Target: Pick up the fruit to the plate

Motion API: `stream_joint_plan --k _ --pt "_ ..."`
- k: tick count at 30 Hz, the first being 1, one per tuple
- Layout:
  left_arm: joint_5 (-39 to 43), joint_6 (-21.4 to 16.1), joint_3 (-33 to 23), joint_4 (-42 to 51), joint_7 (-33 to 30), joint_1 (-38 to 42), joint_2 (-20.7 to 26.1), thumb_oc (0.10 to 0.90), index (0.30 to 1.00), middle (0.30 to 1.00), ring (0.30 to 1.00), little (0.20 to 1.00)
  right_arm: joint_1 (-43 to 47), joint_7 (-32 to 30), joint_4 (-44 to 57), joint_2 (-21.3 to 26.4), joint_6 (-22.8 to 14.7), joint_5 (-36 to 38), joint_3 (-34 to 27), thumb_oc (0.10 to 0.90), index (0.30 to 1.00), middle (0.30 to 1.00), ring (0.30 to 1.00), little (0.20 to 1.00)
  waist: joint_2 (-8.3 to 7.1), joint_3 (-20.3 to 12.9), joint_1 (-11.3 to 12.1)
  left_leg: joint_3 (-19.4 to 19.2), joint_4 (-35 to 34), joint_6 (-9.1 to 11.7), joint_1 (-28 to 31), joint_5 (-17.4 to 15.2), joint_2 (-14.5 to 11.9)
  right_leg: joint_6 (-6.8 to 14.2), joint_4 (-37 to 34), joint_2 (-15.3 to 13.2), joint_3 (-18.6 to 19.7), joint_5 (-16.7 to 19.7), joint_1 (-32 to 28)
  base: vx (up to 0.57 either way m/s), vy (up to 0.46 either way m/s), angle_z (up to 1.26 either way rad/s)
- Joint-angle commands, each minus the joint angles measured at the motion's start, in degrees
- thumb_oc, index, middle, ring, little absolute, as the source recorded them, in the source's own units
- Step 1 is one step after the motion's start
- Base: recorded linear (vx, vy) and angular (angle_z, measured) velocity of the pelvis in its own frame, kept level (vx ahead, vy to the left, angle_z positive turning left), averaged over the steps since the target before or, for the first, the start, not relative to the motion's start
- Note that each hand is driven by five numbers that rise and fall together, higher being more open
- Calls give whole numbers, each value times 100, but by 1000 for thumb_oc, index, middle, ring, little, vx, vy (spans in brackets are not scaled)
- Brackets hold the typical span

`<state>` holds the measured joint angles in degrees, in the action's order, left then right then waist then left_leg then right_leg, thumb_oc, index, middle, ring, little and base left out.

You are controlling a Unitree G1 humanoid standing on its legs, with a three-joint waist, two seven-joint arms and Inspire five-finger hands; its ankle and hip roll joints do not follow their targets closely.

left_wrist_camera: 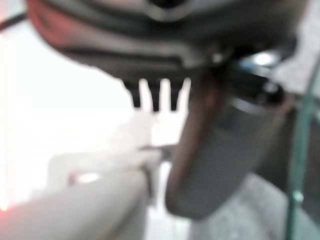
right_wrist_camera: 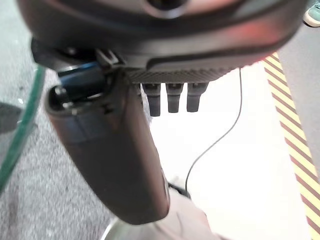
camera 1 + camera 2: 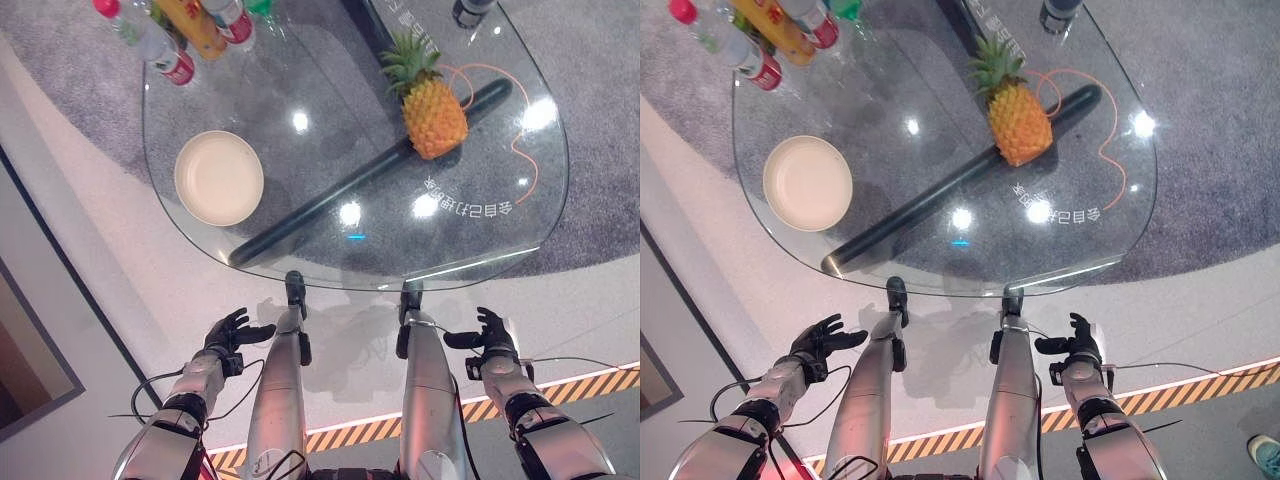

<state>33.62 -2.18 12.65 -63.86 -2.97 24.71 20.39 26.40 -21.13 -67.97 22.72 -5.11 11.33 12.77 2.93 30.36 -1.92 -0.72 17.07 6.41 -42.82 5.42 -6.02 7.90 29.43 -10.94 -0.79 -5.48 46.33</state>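
Both hands were moving: we saw the pineapple (image 3: 434,112) lying upper right on the glass table (image 3: 300,250), plate (image 3: 219,177) empty at left, left hand (image 3: 230,333) and right hand (image 3: 490,337) low, fingers released.
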Motion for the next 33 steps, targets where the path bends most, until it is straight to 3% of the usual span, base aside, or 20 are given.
stream_joint_plan --k 1,11,21,24,26,29,33 --pt "262 -402 -265 -17 -337 -144 258 800 900 900 900 900 -448 -594 387 272 -255 -78 -125 800 900 900 900 900 -156 -57 -16 94 1069 -214 -558 -612 294 -200 -315 291 -215 591 188 -16 -38 -1" --pt "229 -546 -171 -26 -304 -76 276 800 900 900 900 900 -269 -765 477 332 -517 -89 -56 800 900 900 900 900 -194 -57 -18 143 1223 -191 -887 -644 321 -250 -238 351 -191 599 468 -8 -12 -1" --pt "143 -536 -105 -109 -190 27 324 800 900 900 900 900 3 -833 354 440 -521 -4 30 800 900 900 900 900 -190 -57 14 150 1072 -121 -847 -586 350 -246 -463 345 -261 644 397 0 0 0" --pt "139 -549 -37 -167 -126 53 338 800 900 900 900 900 74 -888 254 553 -524 722 -69 800 900 900 900 900 -205 -57 33 144 1013 -118 -808 -581 345 -246 -538 333 -293 651 347 0 0 0" --pt "119 -588 -18 -230 -62 31 354 800 900 900 900 900 93 -741 84 694 -775 1567 -477 800 900 900 900 900 -222 -57 48 151 1006 -115 -787 -599 343 -249 -570 319 -312 662 310 0 0 0" --pt "73 -559 -9 -224 -31 -32 395 800 900 900 900 900 43 -646 148 856 -1097 2276 -955 800 900 900 900 900 -260 -57 54 149 1022 -121 -768 -628 332 -239 -587 315 -314 691 278 31 -39 1" --pt "38 -526 59 -160 -58 -90 458 800 900 900 900 900 194 -1093 633 1152 -1386 2785 -1335 800 900 900 900 900 -316 -57 56 146 1007 -140 -744 -651 323 -213 -660 312 -343 768 251 10 -46 0"
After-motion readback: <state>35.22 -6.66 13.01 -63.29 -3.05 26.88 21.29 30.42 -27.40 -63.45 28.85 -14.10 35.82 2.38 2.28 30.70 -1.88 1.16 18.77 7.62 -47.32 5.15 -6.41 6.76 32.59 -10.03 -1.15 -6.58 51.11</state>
